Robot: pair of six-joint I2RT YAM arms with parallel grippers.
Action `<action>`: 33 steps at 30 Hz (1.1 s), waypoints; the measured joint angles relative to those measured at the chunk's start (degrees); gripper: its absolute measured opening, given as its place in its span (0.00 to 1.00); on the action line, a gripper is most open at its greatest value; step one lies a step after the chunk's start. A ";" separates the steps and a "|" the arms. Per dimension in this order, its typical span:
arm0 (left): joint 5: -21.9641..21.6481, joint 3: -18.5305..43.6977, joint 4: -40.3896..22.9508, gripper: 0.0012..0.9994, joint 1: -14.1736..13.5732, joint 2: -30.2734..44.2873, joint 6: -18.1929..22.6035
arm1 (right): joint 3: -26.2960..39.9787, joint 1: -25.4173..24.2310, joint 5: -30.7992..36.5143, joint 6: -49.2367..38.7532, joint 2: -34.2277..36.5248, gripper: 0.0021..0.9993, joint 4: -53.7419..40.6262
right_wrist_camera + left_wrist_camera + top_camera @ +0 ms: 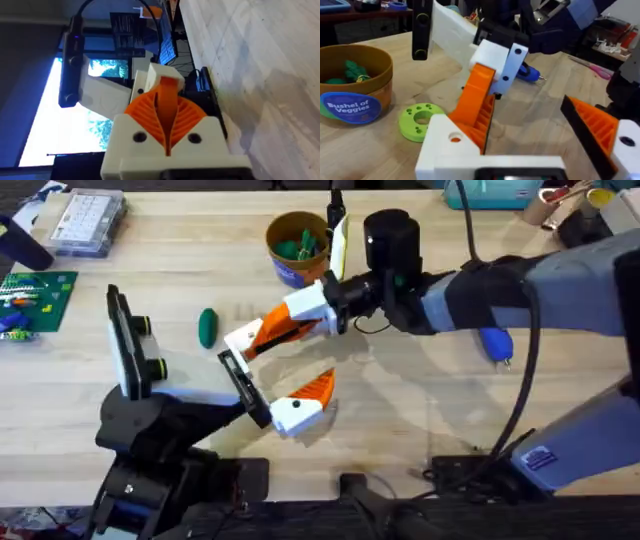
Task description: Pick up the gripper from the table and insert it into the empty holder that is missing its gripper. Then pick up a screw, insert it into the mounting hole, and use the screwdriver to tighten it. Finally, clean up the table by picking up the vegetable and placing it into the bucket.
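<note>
The loose gripper (pixel 262 335), a white base with an orange ribbed finger (pixel 476 102), is pinched at its orange tip (pixel 169 84) by my right gripper (pixel 312 310) (pixel 168 112), which is shut on it. Its white base sits at one end of the black rail holder (pixel 245 385) on my left arm. My left gripper (pixel 305 360) (pixel 525 95) stands open, its other orange finger (pixel 600 130) far apart. The dark green vegetable (pixel 207 327) lies on the table (pixel 420 400). The bucket (pixel 298 245) (pixel 355 85) stands behind. The blue screwdriver (pixel 495 343) (pixel 527 74) lies to the right. The screw is out of view.
A green studded baseplate (pixel 35 300) and a clear plastic box (pixel 85 222) sit at the far left. A tall black cylinder (pixel 390 235) beside the bucket is part of my right arm. A light green ring (pixel 420 120) lies near the bucket. Cables (pixel 470 470) run along the front edge.
</note>
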 joint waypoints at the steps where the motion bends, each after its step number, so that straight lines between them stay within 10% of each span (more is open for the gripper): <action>1: 0.03 0.00 0.01 0.99 0.00 -0.06 0.12 | 0.00 -0.02 0.27 -0.34 0.26 0.34 -0.08; 14: 5.03 0.04 -0.40 0.99 -1.09 -0.07 1.21 | 0.17 -1.30 2.48 1.30 1.78 0.98 5.19; 33: 6.15 0.04 -0.63 0.99 -1.09 -0.07 3.57 | 0.17 -6.93 -4.79 3.73 -0.38 1.00 6.39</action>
